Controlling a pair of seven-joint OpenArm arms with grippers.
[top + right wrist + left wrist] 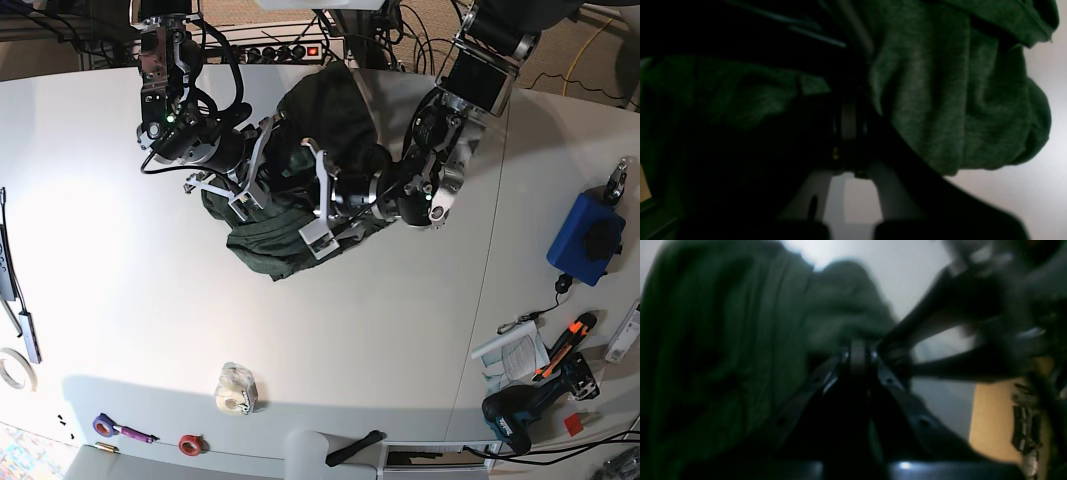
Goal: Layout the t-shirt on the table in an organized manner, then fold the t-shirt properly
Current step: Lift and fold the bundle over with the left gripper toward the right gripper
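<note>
The dark green t-shirt (262, 243) is bunched in a heap at the far middle of the white table (120, 300), and both arms meet over it. My right gripper (262, 170) reaches in from the left of the base view. My left gripper (330, 200) reaches in from the right. In the left wrist view, which is blurred, the left gripper (858, 350) is shut with t-shirt (723, 340) folds at its tips and to its left. In the right wrist view the right gripper (850, 113) is shut amid the t-shirt (940, 100), which hangs over the table (1040, 200).
A blue box (585, 240), a drill (515, 415), an orange tool (565, 340) and papers (510, 350) lie on the right panel. A white wad (237, 390) and small tape rolls (190, 443) sit near the front edge. A power strip (280, 50) runs along the back.
</note>
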